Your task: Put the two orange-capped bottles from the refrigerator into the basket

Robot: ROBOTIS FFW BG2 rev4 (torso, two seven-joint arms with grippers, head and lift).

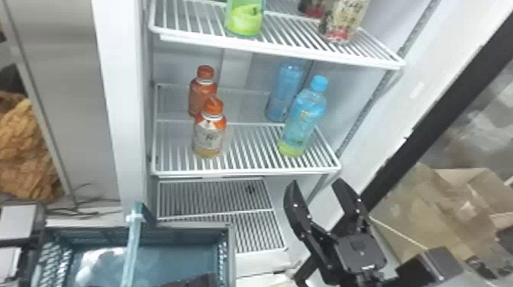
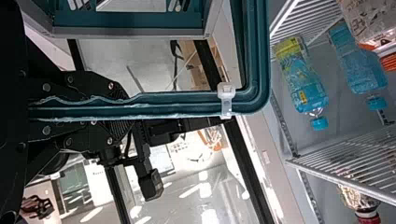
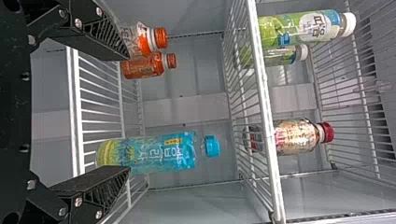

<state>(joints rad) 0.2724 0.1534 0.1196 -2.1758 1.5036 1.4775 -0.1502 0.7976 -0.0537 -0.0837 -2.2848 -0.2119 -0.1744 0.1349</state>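
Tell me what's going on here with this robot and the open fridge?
A robot's left tool is gripping the handle of a basket by the fridge. Its right tool is open and empty, in front of the shelves. Two orange-capped bottles stand on a shelf beside two blue-capped ones, so neither is in the basket yet.

From here, the right gripper [image 1: 316, 182] looks all black, its boxy wrist housing [image 1: 360, 252] marked by a small square on top. Its long jaws taper to blunt, angular ends, their sides cut with slanted ribs, and shiny round screw heads [image 3: 78, 23] dot the black links. Beside the housing sits a chunky black block [image 1: 444, 263] with squared edges. Over on the left arm it's the same dress: a dark, broad palm plate [image 2: 11, 116], black linkages, pale little screws.
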